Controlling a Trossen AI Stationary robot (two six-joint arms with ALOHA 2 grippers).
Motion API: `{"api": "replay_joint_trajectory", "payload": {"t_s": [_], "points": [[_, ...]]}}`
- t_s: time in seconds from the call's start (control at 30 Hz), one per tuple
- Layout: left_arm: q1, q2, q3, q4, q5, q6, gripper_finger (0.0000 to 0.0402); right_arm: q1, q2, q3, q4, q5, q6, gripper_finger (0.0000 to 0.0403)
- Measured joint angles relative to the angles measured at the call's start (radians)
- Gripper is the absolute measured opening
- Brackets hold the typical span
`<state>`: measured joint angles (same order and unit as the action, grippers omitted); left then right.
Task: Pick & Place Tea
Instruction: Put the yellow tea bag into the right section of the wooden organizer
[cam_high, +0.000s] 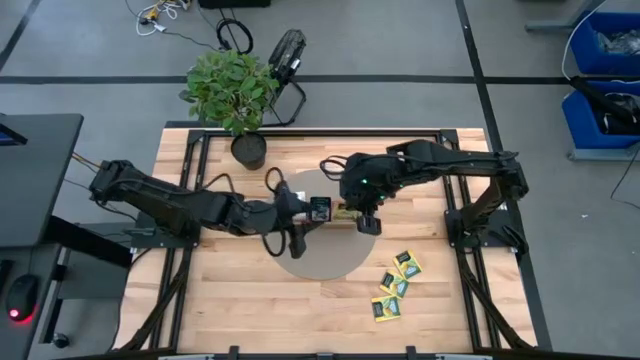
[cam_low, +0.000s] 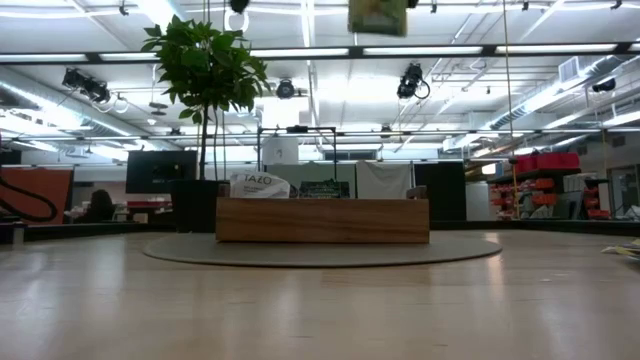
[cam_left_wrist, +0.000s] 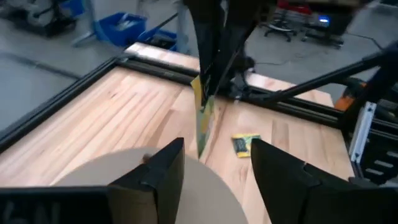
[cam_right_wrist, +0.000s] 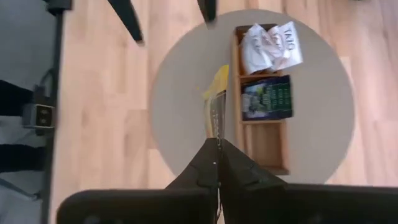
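Note:
A yellow-green tea packet (cam_right_wrist: 216, 104) hangs from my right gripper (cam_right_wrist: 217, 146), which is shut on it above the grey round mat (cam_high: 320, 255), just beside the brown wooden tray (cam_right_wrist: 236, 93). One end compartment of the tray holds white packets (cam_right_wrist: 270, 46), the middle one dark blue packets (cam_right_wrist: 266, 97), and the third shows bare wood. My left gripper (cam_left_wrist: 214, 167) is open, high over the mat next to the tray (cam_high: 345, 213), facing the hanging packet (cam_left_wrist: 202, 121). Several yellow-green packets (cam_high: 396, 285) lie flat on the table to the right of the mat. My right gripper pinches the yellow-green packet by its upper edge (cam_left_wrist: 199, 87) between the two fingers (cam_left_wrist: 211, 43), coming from above and pointing down. The packet hangs upright below the fingers, lifted clear of the mat and the tray; it shows at the top of the low view (cam_low: 377, 15).
A potted plant (cam_high: 232, 85) stands at the table's far edge, left of centre. The black frame rails (cam_high: 200, 160) run along the table's sides. Bare wood lies near and left of the mat (cam_high: 230, 290). The tray (cam_low: 322, 220) sits on the mat's far half.

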<state>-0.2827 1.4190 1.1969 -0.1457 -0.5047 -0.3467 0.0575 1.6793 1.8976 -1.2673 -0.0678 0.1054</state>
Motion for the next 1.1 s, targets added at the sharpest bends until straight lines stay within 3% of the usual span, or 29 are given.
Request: {"api": "replay_joint_trajectory", "payload": {"t_s": [0.47, 0.67, 1.1], "points": [[-0.118, -0.179, 0.001, -0.139, -0.131, -0.117, 0.0197, -0.119, 0.165, -0.009, -0.016, 0.025, -0.197, 0.0], [-0.195, -0.202, 0.0, -0.2, -0.262, -0.156, 0.0197, -0.149, 0.159, -0.136, 0.099, 0.029, -0.212, 0.0], [-0.228, -0.203, 0.0, -0.211, -0.307, -0.171, 0.0197, -0.157, 0.152, -0.334, 0.29, 0.029, -0.234, 0.0]]}}
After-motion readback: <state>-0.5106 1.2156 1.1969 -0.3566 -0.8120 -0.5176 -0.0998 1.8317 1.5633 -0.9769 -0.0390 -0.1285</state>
